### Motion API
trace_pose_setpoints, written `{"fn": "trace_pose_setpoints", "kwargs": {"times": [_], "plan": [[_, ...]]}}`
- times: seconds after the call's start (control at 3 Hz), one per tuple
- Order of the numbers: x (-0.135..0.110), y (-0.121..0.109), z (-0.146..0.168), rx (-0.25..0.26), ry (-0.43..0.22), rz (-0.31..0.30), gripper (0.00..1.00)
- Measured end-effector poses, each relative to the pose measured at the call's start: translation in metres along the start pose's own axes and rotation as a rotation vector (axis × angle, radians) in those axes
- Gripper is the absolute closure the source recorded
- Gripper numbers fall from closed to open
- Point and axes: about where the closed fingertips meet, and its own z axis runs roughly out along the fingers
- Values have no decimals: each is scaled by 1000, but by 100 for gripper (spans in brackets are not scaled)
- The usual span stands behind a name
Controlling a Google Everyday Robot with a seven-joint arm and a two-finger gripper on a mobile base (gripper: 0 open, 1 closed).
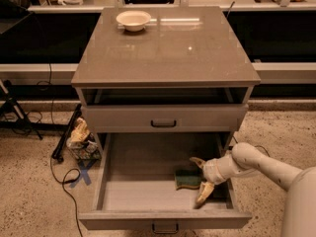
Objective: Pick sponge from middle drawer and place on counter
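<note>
The sponge, dark green on a yellow layer, lies on the pale floor of the pulled-out middle drawer, toward its right side. My gripper is down inside the drawer, open, with one finger behind the sponge's right end and the other in front of it, right beside the sponge. The white arm reaches in from the right. The glossy grey-brown counter tops the cabinet above.
A cream bowl stands at the counter's back left. A shut grey drawer front with a black handle sits above the open drawer. A bag and cables lie on the floor at the left.
</note>
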Motion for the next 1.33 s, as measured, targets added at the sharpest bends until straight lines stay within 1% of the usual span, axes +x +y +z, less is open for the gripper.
{"fn": "trace_pose_setpoints", "kwargs": {"times": [0.33,1.0,1.33], "plan": [[0,-1,9,-5,-5,-9,18],[-1,0,14,-7,-15,-15,65],[-14,3,-3,12,-61,-30,88]]}}
